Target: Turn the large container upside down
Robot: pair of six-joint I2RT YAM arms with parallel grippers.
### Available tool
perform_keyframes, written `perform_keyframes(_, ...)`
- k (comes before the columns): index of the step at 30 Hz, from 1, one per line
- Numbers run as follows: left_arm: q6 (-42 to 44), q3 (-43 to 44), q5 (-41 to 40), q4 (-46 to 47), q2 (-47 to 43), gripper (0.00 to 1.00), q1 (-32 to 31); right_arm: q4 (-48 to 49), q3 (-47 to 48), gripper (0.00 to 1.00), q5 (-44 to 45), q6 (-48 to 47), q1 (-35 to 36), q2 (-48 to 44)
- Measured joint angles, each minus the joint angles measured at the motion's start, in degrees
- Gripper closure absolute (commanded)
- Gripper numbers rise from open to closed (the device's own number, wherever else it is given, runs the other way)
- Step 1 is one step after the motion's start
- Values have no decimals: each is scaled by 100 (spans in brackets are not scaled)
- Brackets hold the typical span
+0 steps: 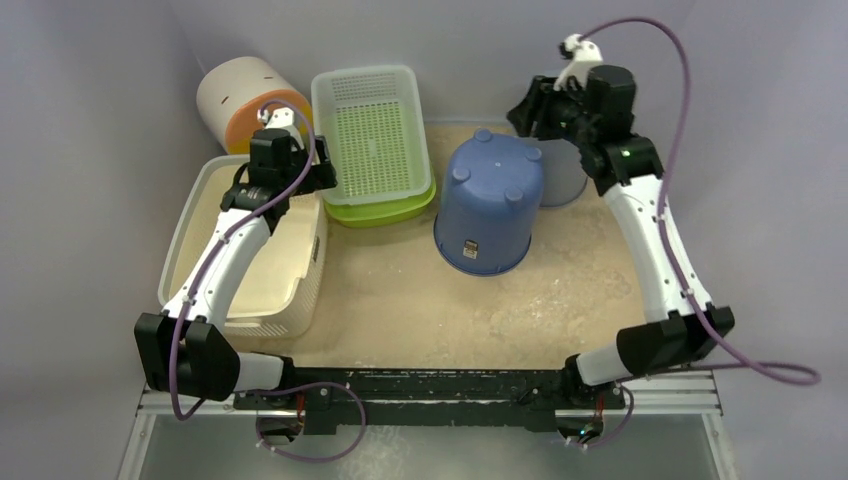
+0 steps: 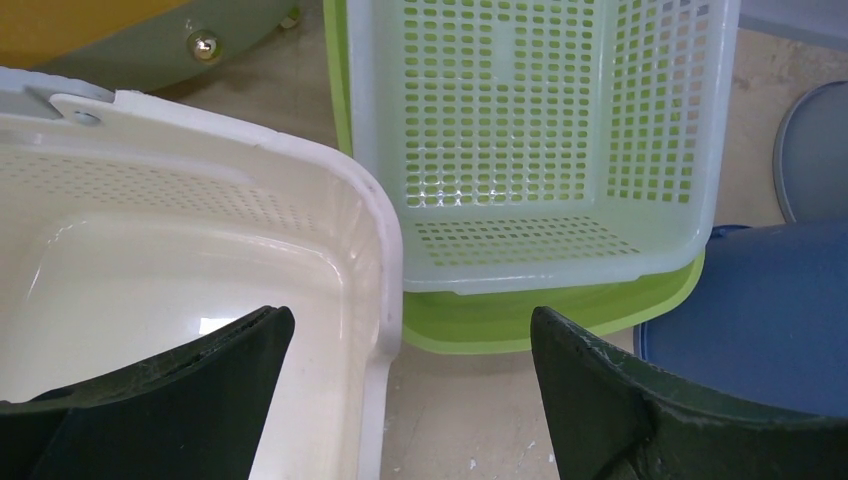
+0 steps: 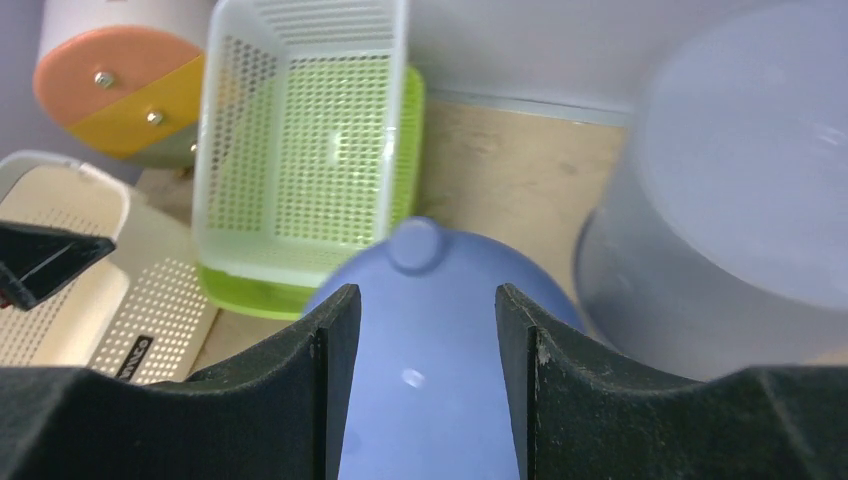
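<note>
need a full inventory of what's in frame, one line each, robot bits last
blue bucket: 1, blue, table centre, base up
grey tub: 1, grey, behind and to the right of the blue bucket
mesh basket: 1, translucent white, back centre, sitting in the green tray
green tray: 1, lime green, under the mesh basket
cream basket: 1, cream, left side, open side up
drum: 1, white with an orange-and-yellow end, back left corner, on its side
table: 1, sandy beige
left hand: 1, black, open, over the cream basket's corner nearest the green tray
right hand: 1, black, open, above the blue bucket
</note>
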Motion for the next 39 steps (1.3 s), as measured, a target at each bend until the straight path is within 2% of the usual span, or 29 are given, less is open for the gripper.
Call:
perform_keyframes(8,0,0,-111,-24,0,10,0,-46,1147,45,321,-363,1639,1185)
perform_keyframes(15,0,-26,-199,-46,-2,10,0,20,1051,45,369,-435,2629,1829)
perform_keyframes(20,0,-76,-234,-109,-31,10,0,282,227,45,573,-350,2704,1825)
perform_keyframes(25,-4,-162,-264,-136,-74,10,0,387,-55,45,920,-273,2680,1829)
perform_keyframes(34,-39,-162,-323,-164,-76,10,0,149,-494,42,2459,-11,2638,1797)
perform_keyframes(39,-39,-162,-358,-164,-76,10,0,24,-1241,42,2940,111,2225,1346)
